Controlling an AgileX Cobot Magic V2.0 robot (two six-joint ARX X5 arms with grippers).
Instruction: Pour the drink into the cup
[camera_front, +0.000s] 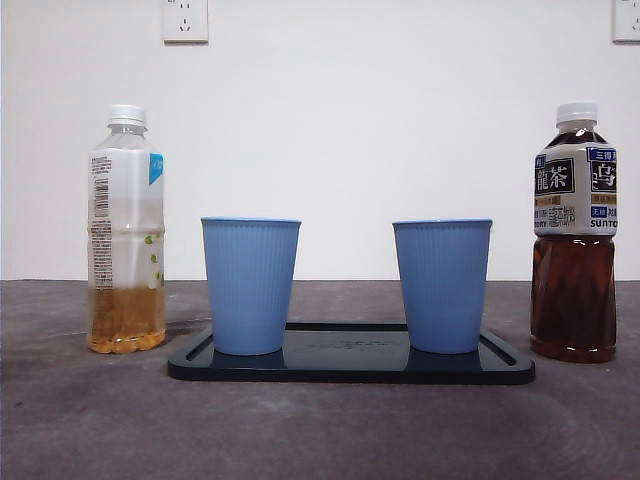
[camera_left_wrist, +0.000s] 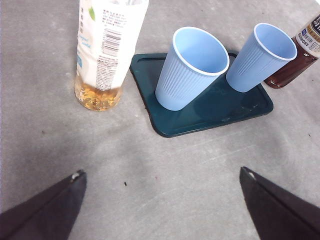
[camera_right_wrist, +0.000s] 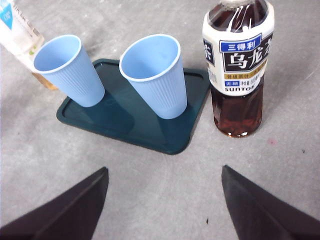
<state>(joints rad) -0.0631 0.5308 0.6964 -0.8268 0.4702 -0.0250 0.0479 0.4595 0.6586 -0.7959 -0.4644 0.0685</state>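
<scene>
Nothing in hand yet; this reads as the very start, before any reach. My left gripper (camera_left_wrist: 160, 200) hangs above bare table with its jaws spread wide and empty, the pale-tea bottle (camera_left_wrist: 107, 50) ahead of it, capped, only its lowest part filled with amber liquid. My right gripper (camera_right_wrist: 165, 200) is likewise splayed and holding nothing, the dark oolong bottle (camera_right_wrist: 239, 70) ahead of it, also capped, much fuller. Between the two bottles lies the dark tray (camera_front: 350, 368), carrying two blue cups: the one nearer the pale bottle (camera_front: 250, 285) and the one nearer the dark bottle (camera_front: 441, 285), both upright, apart from each other, and empty as far as the wrist views show. The task does not say which drink or which cup. My guess at the next move: close on one bottle's body, with the cap to come off before any pour. Both white caps look seated. The cups look light and could tip if nudged. Each bottle stands just off a tray end, so a sideways approach has little room. Wall sockets (camera_front: 185, 20) behind, irrelevant.
</scene>
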